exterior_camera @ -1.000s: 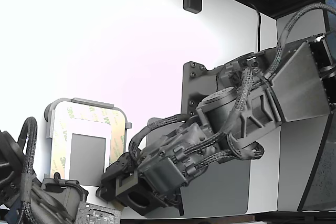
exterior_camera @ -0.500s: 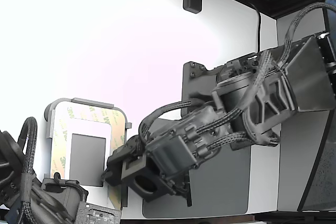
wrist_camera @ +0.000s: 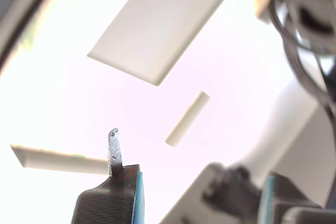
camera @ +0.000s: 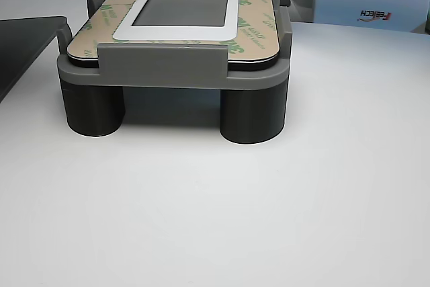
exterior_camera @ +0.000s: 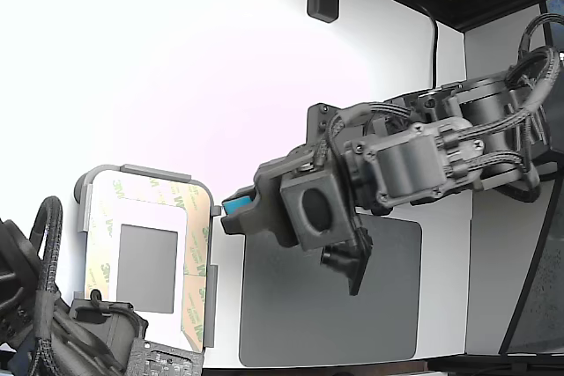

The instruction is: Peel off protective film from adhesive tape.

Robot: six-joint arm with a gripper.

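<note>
Hovering my gripper (exterior_camera: 231,211) above the table, tip level with the upper corner of the white plate (exterior_camera: 150,207) on the exterior view's right side, just beside it, no contact I can confirm. Blue-padded tip points toward the plate. Wrist view shows one thin metal finger (wrist_camera: 114,150) on a dark blue-edged block; the second finger is in sight at the lower right, so I can tell the jaws are apart, not gripping anything. Protective film (exterior_camera: 196,248) with green 3M print lies on the plate, framing the grey rectangle (exterior_camera: 147,268); adhesive tape isn't separately visible. Plate sits in a grey fixture (camera: 176,66) on round legs. Dark grey mat (exterior_camera: 326,314) lies beneath my gripper body.
</note>
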